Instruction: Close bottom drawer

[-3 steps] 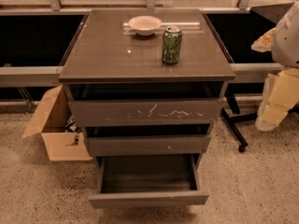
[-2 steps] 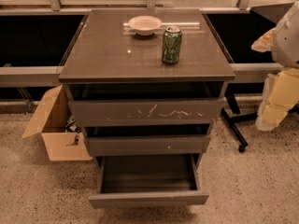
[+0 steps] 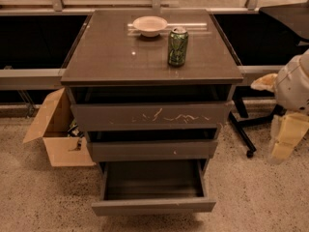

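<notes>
Bottom drawer (image 3: 153, 206) pulled far out. Gripper (image 3: 287, 135) at right frame edge, well apart from cabinet (image 3: 120, 57); gripper open. Step: approach. Next: contact drawer front, push straight inward.

Cabinet (image 3: 153, 81) seen from front, slightly above. Bottom drawer (image 3: 153, 206) pulled far out, plain front well forward of the other two. Middle drawer (image 3: 153, 150) and scratched top drawer (image 3: 149, 116) each slightly ajar. Worktop (image 3: 106, 57) carries white bowl (image 3: 149, 25) at rear and upright green can (image 3: 177, 46) just right of it. Open cardboard box (image 3: 55, 134) on floor, beside cabinet's left. Gripper (image 3: 285, 139) at right edge, low, well apart from cabinet. Wheeled chair base (image 3: 241, 134) between them.
</notes>
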